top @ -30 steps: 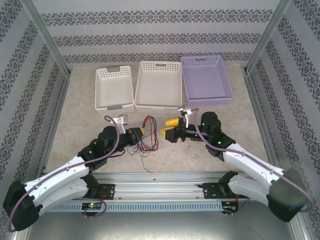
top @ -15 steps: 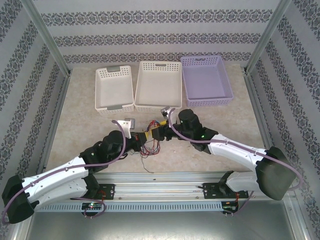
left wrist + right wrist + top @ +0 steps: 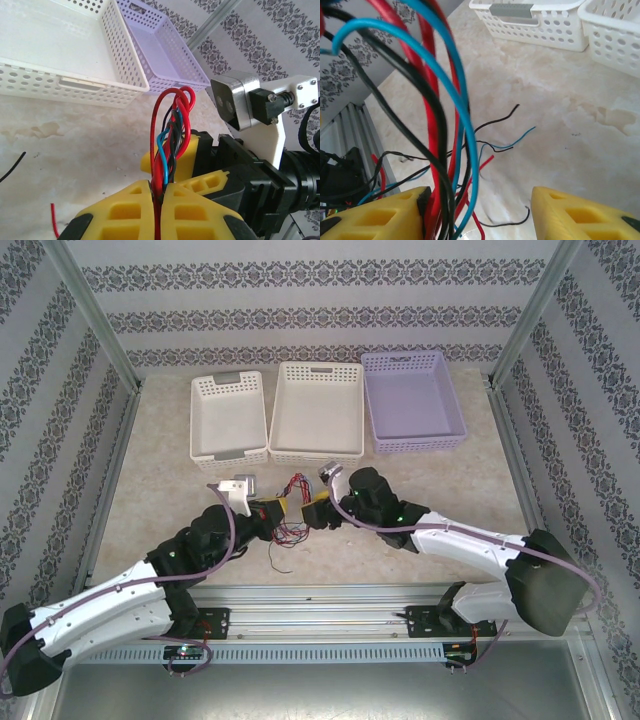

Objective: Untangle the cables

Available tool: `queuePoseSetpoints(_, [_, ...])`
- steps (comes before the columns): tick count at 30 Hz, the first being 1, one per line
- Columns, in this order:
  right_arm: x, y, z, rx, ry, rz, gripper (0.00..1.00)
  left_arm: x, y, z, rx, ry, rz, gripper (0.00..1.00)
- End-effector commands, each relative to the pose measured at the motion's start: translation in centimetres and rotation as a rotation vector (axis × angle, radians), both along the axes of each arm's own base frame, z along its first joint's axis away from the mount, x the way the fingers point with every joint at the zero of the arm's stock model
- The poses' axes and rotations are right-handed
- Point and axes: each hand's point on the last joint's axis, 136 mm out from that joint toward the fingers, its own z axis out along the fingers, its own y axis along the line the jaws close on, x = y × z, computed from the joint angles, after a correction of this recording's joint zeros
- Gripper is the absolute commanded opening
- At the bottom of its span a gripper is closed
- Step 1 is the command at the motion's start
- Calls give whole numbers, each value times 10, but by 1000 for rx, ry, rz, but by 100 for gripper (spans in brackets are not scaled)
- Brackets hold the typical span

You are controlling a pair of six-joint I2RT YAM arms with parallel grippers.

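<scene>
Lavender basket [image 3: 418, 445] sits at the upper right of the top view, with the middle white basket [image 3: 316, 454] and the left white basket [image 3: 229, 454] in a row beside it. Each shows only its bare solid floor.

Below the row, at the middle of the marbled table [image 3: 165, 490], the cables [image 3: 293, 508] hang bunched between the two grippers. The left gripper [image 3: 274, 508] has its yellow fingers [image 3: 132, 210] pressed together, pinching the red, blue and black strands at their base. The right gripper [image 3: 480, 215] has its jaws spread; the bunch lies against the inner face of the finger at the lower left of the right wrist view, with open space across to the other finger.

A second ago the right gripper stood apart, right of the bunch; half a second ago it had already swung in, and now it sits at the strands. The left arm has risen slightly, and the trailing black end has moved with it.

In the left wrist view the bunch [image 3: 169, 127] stands up from the pinch toward the top of the frame, its long axis vertical, looping over at the top. In the top view the loop points toward the baskets and the loose ends trail toward the lower frame.
</scene>
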Motion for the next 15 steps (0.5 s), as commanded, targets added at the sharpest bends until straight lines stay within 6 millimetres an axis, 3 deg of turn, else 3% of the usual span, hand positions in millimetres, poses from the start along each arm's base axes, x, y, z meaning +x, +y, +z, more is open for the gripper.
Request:
queuePoseSetpoints(1, [7,6,1,-26,-42,-29,55,-1,-8,16,-59,-49,-18,0])
queuePoseSetpoints(2, [7,7,2,-26,-50,-33,54,-2,-9,17,-60,-49,-25,0])
queuePoseSetpoints(4, [8,6,4,-43,-72,-40,40,-4,-9,19,-61,-52,-34,0])
queuePoseSetpoints(7, [14,-12,4,-106,-111,-111,24,-8,-2,22,-38,-63,-34,0])
queuePoseSetpoints(15, [29,-87,-3,-469,-239,-310,16,-23,11,13,98,-47,-80,0])
